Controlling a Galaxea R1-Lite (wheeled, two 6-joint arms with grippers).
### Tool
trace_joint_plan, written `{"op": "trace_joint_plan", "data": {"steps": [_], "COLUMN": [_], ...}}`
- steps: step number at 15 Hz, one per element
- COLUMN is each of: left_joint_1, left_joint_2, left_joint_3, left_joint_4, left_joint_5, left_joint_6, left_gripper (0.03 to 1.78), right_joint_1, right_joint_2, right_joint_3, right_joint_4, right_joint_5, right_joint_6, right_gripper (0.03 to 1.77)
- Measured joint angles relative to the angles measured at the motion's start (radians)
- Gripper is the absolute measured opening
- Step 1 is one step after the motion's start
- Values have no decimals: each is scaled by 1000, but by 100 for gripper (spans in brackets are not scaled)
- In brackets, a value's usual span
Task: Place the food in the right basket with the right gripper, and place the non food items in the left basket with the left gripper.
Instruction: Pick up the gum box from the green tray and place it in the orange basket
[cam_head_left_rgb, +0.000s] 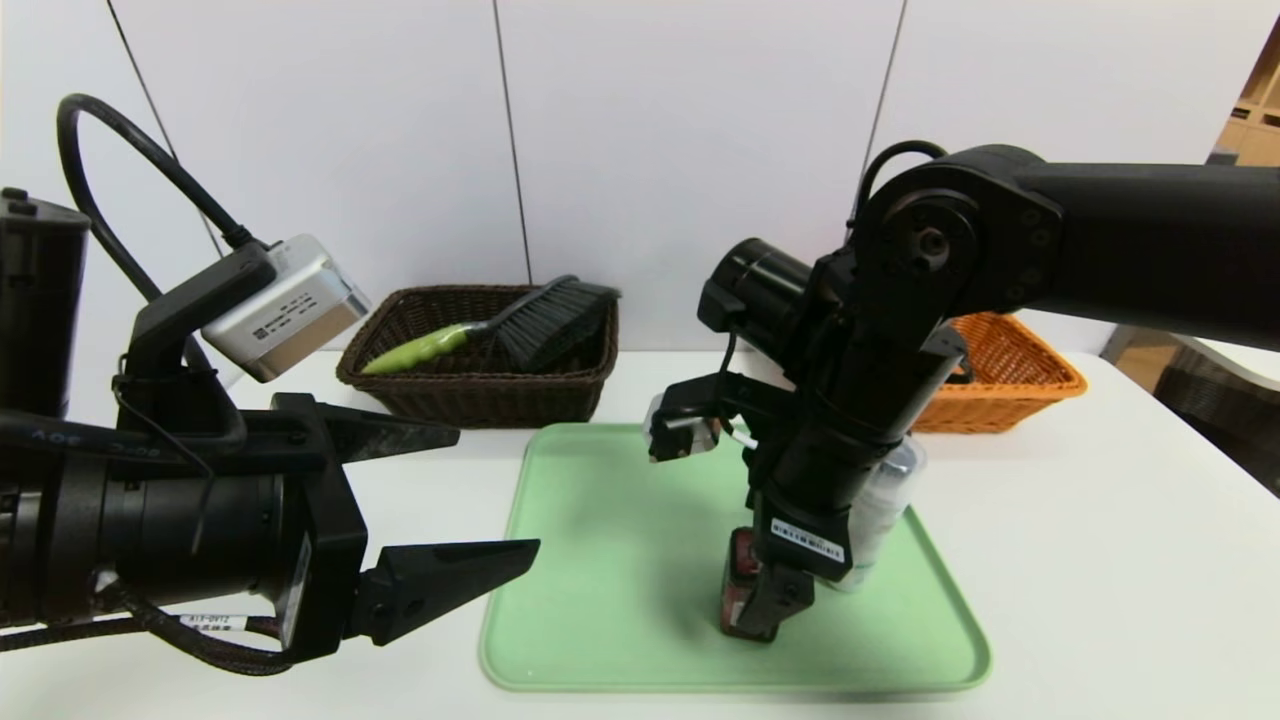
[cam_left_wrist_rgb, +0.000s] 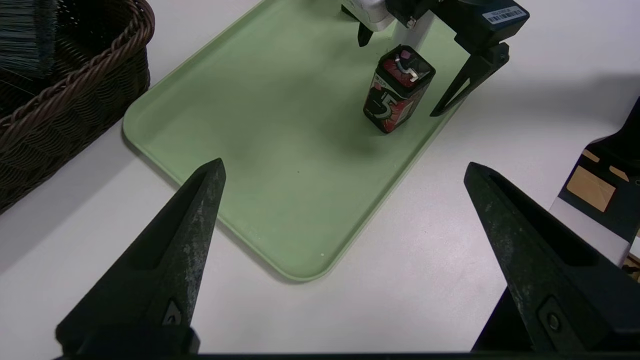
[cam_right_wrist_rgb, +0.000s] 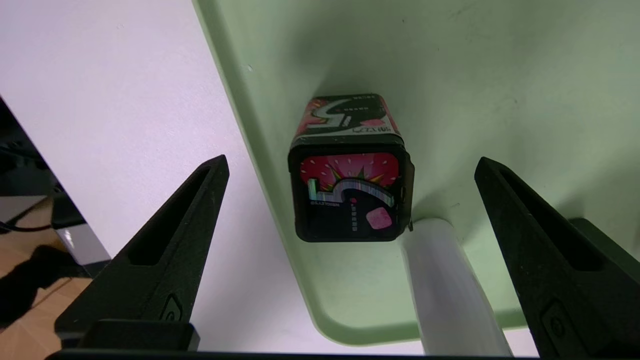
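The black packet, patterned in red, pink and white, stands upright on the green tray, toward the tray's near edge and right of its middle. One of its sides carries a large "5" graphic, and its top shows a red fruit picture and a pink square. The right hand is over it, spread wide, with the packet lying between the two fingertips in the right wrist view and neither of them pinching it.

Just beside the packet, closer to the tray's right edge, is the white bottle with a clear cap, partly hidden by the right arm.

Behind the tray, past its far left corner and toward the far edge of the desk, sits the dark brown wicker basket. The brush lies in it, its lime-green handle toward the basket's left end and its dark bristles rising above the rim at the right end. Toward the desk's far right corner is the orange wicker basket, its left part covered by the right arm; something dark shows at its visible left part.

The left hand hangs above the desk near the tray's left edge, spread wide and holding nothing.
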Motion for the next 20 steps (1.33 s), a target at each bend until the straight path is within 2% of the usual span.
{"op": "trace_joint_plan", "data": {"steps": [4,13,16,20], "left_joint_1": [4,5,5,6], "left_joint_2": [4,10,11,12], "left_joint_3": [-1,-1,-1,-1], "left_joint_4": [-2,-4,-4,-4], "left_joint_5": [0,-1,-1,-1], "left_joint_6": [1,-2,-3,-4], "left_gripper": [169,169,169,169], "right_joint_1": [4,21,29,32], "right_joint_2": [17,44,52,60], "right_joint_3": [1,1,1,1], "right_joint_4": [16,15,15,15], "right_joint_5": [-27,-34,-58,-60], "right_joint_6": [-14,-18,-27,-35], "right_gripper": [170,170,170,170]}}
